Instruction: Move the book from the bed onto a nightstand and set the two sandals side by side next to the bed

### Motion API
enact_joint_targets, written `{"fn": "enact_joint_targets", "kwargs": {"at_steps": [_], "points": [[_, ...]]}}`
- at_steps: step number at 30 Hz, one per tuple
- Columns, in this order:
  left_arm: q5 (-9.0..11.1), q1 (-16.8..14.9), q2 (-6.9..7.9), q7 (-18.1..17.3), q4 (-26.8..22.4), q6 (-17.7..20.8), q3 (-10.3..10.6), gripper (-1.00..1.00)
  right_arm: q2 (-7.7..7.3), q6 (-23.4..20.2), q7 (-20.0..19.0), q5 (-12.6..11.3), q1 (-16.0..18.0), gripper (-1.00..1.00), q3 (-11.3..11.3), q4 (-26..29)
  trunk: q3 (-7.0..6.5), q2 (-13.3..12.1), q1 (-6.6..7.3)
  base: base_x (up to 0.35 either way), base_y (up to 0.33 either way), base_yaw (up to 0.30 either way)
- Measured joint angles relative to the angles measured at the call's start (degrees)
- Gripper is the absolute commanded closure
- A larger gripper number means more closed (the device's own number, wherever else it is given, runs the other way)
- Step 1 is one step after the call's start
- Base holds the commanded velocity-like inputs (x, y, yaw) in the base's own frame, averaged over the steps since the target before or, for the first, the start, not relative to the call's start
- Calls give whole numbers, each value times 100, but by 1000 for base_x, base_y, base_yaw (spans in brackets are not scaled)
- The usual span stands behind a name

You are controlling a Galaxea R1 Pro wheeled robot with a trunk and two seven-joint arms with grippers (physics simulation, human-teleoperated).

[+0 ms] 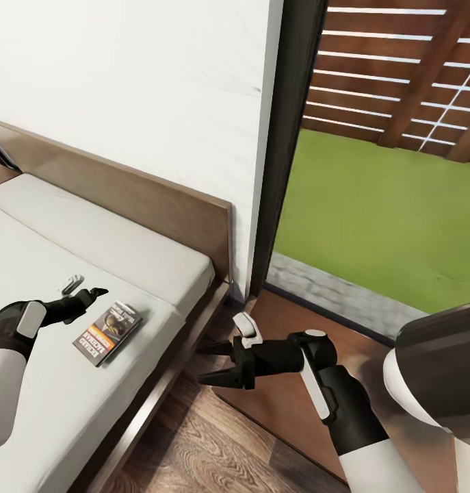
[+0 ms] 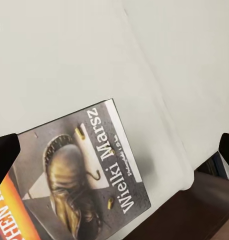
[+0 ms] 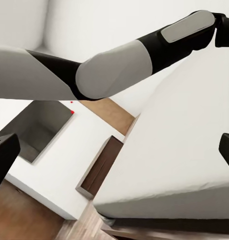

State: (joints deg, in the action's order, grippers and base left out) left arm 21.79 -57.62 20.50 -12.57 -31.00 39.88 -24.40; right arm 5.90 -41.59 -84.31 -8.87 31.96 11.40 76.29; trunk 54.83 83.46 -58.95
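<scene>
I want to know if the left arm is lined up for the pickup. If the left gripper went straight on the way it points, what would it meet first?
Most likely the book on the bed: the left gripper points at it, open, though depth is unclear.

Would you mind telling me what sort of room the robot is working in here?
Most likely a bedroom: a low bed with a wooden headboard against a white wall, a paperback book lying on its mattress, wood-plank floor, and a tall glass window onto grass.
</scene>
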Motion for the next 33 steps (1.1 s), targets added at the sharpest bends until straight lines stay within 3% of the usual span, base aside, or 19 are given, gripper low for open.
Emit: {"fn": "enact_joint_targets", "kwargs": {"at_steps": [33], "points": [[-4, 0, -70, -6, 96, -142, 1, -100, 7, 0, 0, 1, 0, -100, 9, 0, 17, 39, -21, 19, 11, 0]]}}
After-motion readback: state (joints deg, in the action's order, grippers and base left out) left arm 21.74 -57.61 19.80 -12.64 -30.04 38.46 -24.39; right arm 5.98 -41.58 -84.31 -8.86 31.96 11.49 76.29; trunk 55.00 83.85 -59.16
